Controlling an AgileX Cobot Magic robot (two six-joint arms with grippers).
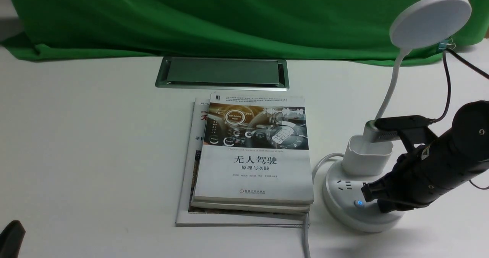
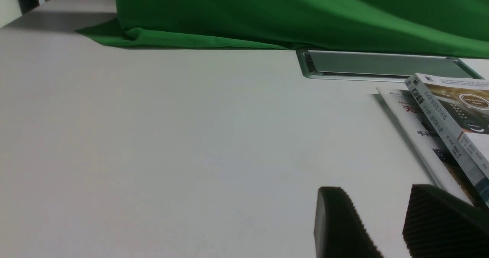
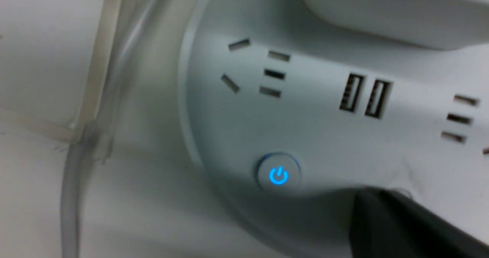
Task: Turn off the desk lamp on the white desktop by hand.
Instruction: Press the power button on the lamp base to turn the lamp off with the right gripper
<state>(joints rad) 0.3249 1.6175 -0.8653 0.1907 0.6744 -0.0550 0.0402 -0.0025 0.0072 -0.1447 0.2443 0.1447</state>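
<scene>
Right gripper [image 1: 383, 208]: fingers pressed together, tips over lamp base [image 1: 357, 221], beside blue-lit button [image 1: 359, 203]; contact unclear. Desk lamp [image 1: 368, 156] stands right of books [image 1: 256, 166]. Best: center tips on switch hidden beneath, press straight down, lightly, release.

Desk lamp [image 1: 363, 212] right of books [image 1: 254, 151]

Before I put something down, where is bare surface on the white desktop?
Bare: the matte white desktop left of the stacked paperback books, short of the green cloth. Crowded: right side, white disc-headed lamp and black right gripper.
</scene>
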